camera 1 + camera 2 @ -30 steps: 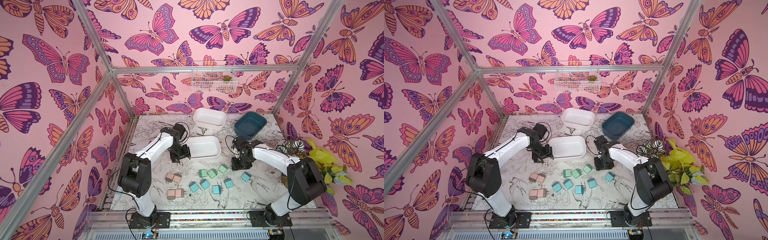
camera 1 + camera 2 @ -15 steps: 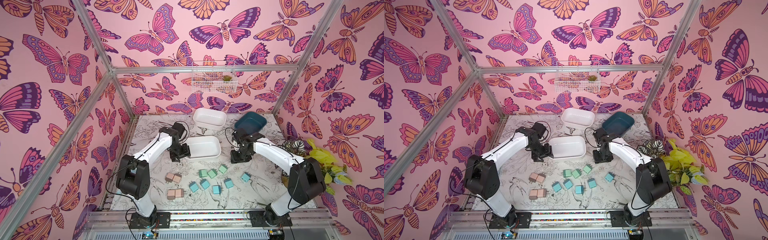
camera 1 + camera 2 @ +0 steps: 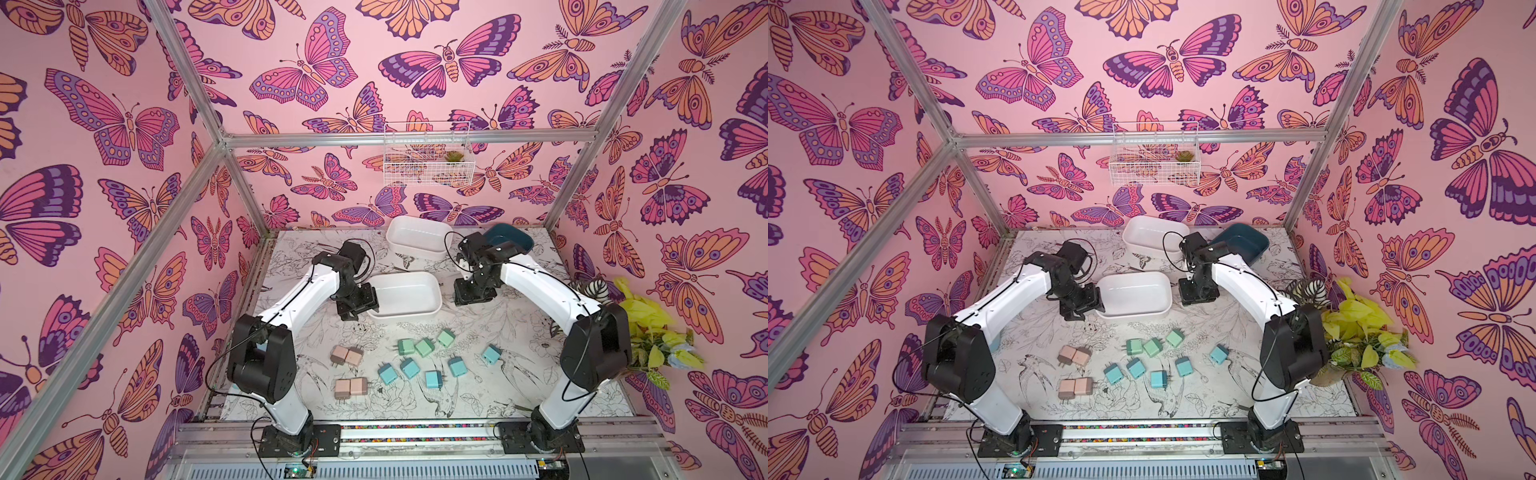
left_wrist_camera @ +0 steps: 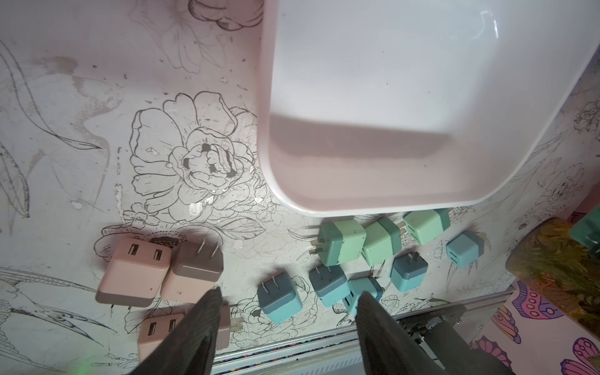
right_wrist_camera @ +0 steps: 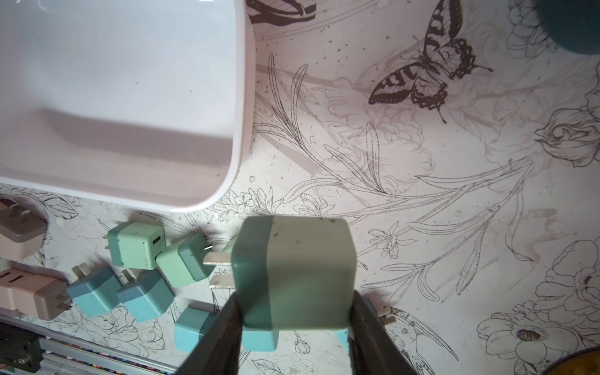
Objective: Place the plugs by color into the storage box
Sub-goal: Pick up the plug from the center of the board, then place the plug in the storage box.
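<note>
The right gripper (image 5: 296, 306) was clamped on a mint-green plug (image 5: 292, 266). Its fingers pressed two opposite sides, and the plug's two metal prongs stuck out sideways toward the near white storage box (image 5: 240, 97). In both top views this gripper (image 3: 473, 293) hung just beside that box's right end, between it and the dark teal storage box (image 3: 517, 243). The held plug was hidden under the wrist there. How high it sat above the surface (image 3: 498, 386) was hard to judge.

The left gripper (image 4: 289, 293) stood with its fingers apart and nothing between them. It was at the left end of the near white storage box (image 3: 405, 296), seemingly just clear of the rim.

Twelve more plugs lay on the surface in front of that box:
- Four pink plugs (image 3: 349, 356) sat in two touching pairs toward the left.
- Three mint-green plugs (image 3: 424, 347) formed a short row closest to the box's front edge.
- Five teal-blue plugs (image 3: 410, 368) were spread in front of those and off to the right.

The far white storage box (image 3: 417, 237) stood behind, near the back wall and beside the dark teal one.
</note>
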You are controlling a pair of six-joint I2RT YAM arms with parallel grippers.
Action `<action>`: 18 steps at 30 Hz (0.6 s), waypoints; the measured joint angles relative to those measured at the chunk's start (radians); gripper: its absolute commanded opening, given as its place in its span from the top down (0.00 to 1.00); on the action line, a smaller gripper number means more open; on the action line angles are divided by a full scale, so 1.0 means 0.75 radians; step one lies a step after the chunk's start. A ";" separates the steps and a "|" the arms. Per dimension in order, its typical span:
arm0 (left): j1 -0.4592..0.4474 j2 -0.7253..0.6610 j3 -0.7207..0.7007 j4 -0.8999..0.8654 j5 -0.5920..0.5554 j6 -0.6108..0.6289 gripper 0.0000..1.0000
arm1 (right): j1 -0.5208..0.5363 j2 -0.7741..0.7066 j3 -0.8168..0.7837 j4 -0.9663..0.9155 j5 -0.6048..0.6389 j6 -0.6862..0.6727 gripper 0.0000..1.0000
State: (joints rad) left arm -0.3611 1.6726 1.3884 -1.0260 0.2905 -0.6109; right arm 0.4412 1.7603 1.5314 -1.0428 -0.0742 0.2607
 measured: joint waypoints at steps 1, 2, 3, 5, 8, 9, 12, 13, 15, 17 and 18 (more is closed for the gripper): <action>0.006 -0.008 -0.002 0.000 -0.001 0.000 0.32 | 0.003 0.023 0.027 -0.006 -0.003 0.000 0.56; 0.011 -0.015 -0.005 0.001 -0.001 0.000 0.32 | 0.008 0.045 0.054 -0.011 -0.007 0.001 0.57; 0.018 -0.024 -0.011 0.001 -0.003 0.000 0.32 | 0.016 0.075 0.092 -0.018 -0.011 0.001 0.57; 0.032 -0.040 -0.023 -0.001 -0.004 0.000 0.32 | 0.036 0.135 0.170 -0.028 -0.018 0.001 0.57; 0.056 -0.060 -0.039 -0.004 -0.005 0.000 0.32 | 0.074 0.237 0.304 -0.037 -0.031 0.001 0.57; 0.065 -0.067 -0.045 -0.005 -0.006 0.000 0.32 | 0.085 0.268 0.343 -0.039 -0.034 0.001 0.57; 0.086 -0.087 -0.060 -0.006 -0.009 0.000 0.32 | 0.113 0.357 0.447 -0.043 -0.047 0.001 0.57; 0.092 -0.092 -0.063 -0.007 -0.009 0.001 0.32 | 0.120 0.384 0.475 -0.045 -0.052 0.001 0.57; 0.107 -0.101 -0.070 -0.010 -0.010 0.001 0.32 | 0.133 0.443 0.528 -0.048 -0.062 0.001 0.57; 0.116 -0.106 -0.075 -0.019 -0.010 0.001 0.32 | 0.143 0.497 0.571 -0.052 -0.066 0.002 0.57; 0.121 -0.108 -0.077 -0.025 -0.010 0.001 0.32 | 0.149 0.531 0.595 -0.053 -0.067 0.003 0.56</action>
State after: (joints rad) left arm -0.2707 1.5913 1.3308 -1.0447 0.2832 -0.6106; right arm 0.5526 2.1582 1.9778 -1.0824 -0.1246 0.2630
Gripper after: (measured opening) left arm 0.683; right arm 0.485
